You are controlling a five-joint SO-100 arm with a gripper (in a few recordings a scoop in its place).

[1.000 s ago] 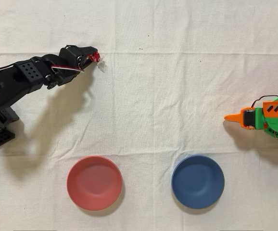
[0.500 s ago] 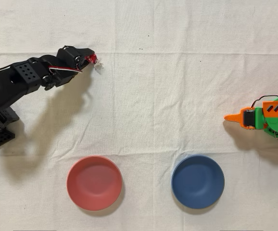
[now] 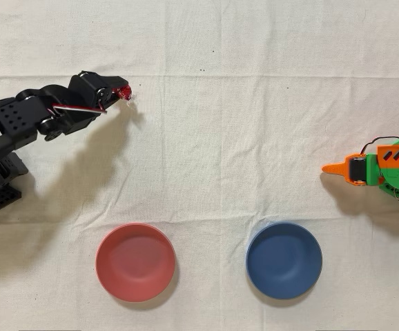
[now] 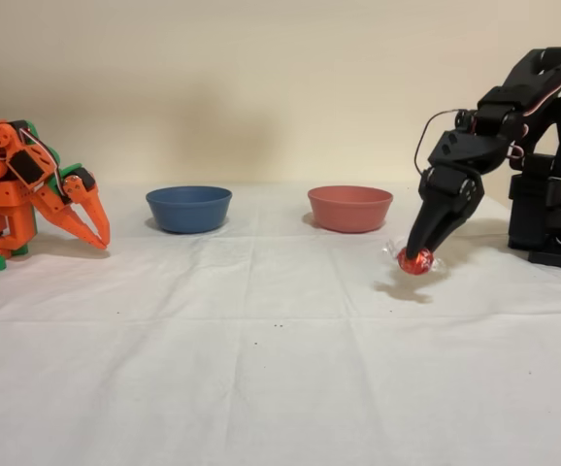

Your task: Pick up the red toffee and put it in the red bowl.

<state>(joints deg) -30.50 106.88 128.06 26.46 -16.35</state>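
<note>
Our jaws pinch the red toffee [image 4: 416, 260] at the tip of the gripper [image 3: 120, 92], lifted just clear of the worktop [image 3: 255, 138] — its shadow lies below in the fixed view. In the overhead view the red bowl [image 3: 135, 262] sits toward six o'clock, well apart. We should hold the pinch firm, carry high enough to clear the rim, and release only over the bowl's middle — not near the blue bowl [image 3: 284, 260].

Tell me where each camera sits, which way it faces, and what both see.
Overhead view: above the table, looking straight down; black arm enters from the left, gripper shut on the toffee.
Fixed view: at table height, facing the wall; black arm at right, toffee lifted off the cloth.
Shared: red bowl, blue bowl, idle orange arm.
</note>
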